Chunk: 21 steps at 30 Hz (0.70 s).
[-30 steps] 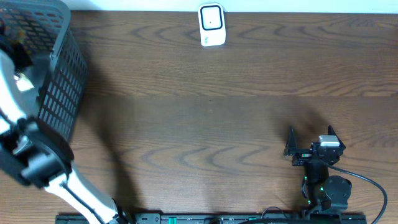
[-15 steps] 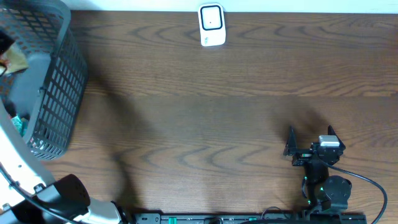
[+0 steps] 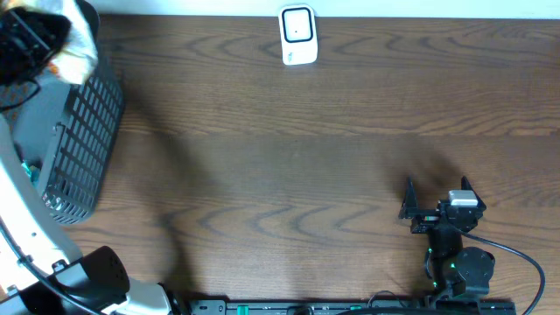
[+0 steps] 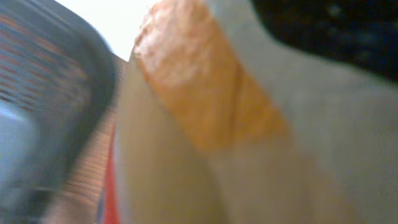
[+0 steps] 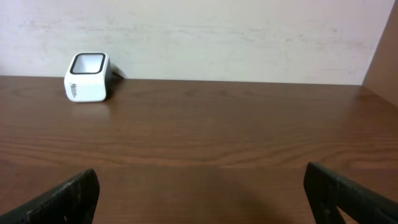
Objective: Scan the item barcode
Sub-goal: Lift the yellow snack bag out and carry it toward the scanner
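The item, a cream packet with an orange patch, hangs over the far rim of the grey basket at the top left. My left gripper is shut on it. In the left wrist view the blurred packet fills about the right two thirds of the frame and hides the fingers. The white barcode scanner stands at the far edge of the table, well to the right of the packet, and shows too in the right wrist view as a scanner at the far left. My right gripper rests open and holds nothing near the front right.
The basket holds other goods low on its left side. A black cable runs from the right arm's base. The wooden table spans the view, and a pale wall stands behind the scanner.
The left arm has swung up out of the basket, and the packet now shows at the basket's far rim. The right arm has not moved.
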### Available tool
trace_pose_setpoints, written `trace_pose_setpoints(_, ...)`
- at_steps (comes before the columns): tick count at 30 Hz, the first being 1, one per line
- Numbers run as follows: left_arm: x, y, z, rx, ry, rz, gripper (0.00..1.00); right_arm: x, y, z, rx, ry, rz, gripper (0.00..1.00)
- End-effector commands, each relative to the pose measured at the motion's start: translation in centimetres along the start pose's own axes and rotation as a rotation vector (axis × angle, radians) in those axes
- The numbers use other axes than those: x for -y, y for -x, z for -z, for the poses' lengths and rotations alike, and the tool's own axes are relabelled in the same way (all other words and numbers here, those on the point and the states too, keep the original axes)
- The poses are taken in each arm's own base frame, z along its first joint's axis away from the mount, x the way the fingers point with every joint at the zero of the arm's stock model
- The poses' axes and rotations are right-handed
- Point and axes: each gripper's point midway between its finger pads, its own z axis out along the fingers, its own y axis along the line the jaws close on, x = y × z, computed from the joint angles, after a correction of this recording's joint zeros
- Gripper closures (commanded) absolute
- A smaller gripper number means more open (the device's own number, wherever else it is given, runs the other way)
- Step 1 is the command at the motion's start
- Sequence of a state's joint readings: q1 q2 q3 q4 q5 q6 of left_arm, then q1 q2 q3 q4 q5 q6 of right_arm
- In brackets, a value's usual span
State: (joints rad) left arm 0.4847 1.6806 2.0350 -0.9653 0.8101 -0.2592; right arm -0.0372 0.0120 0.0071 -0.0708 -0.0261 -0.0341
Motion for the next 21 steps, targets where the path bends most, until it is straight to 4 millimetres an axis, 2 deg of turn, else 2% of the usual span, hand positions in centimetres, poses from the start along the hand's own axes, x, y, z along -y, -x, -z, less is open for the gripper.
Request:
trace_pose_setpoints(1, 3.7, -1.9, -0.2, -0.065, -0.120, -0.022, 0.92, 0.3, -0.1, 0.0, -0.001, -0.013, 0.007, 0.01)
trace_pose_setpoints(8, 7.8, -7.8, -2.6, -0.267, -0.176, -0.011, 0.92, 0.3, -0.1, 0.0, -0.001, -0.013, 0.007, 0.01)
trace_pose_setpoints(13, 11.3, -11.6, -4.2, -0.371, -0.210, -0.075, 0.92, 0.3, -0.1, 0.0, -0.001, -0.013, 0.007, 0.01)
trace_pose_setpoints(17, 12.0, -13.8, -5.9, -0.381, -0.103, -0.166, 0.92, 0.3, -0.1, 0.0, -0.001, -0.013, 0.007, 0.01)
trace_pose_setpoints(21, 11.7, -15.5, -7.2, -0.364, 0.060, -0.233, 0.92, 0.3, -0.1, 0.0, -0.001, -0.013, 0.007, 0.01)
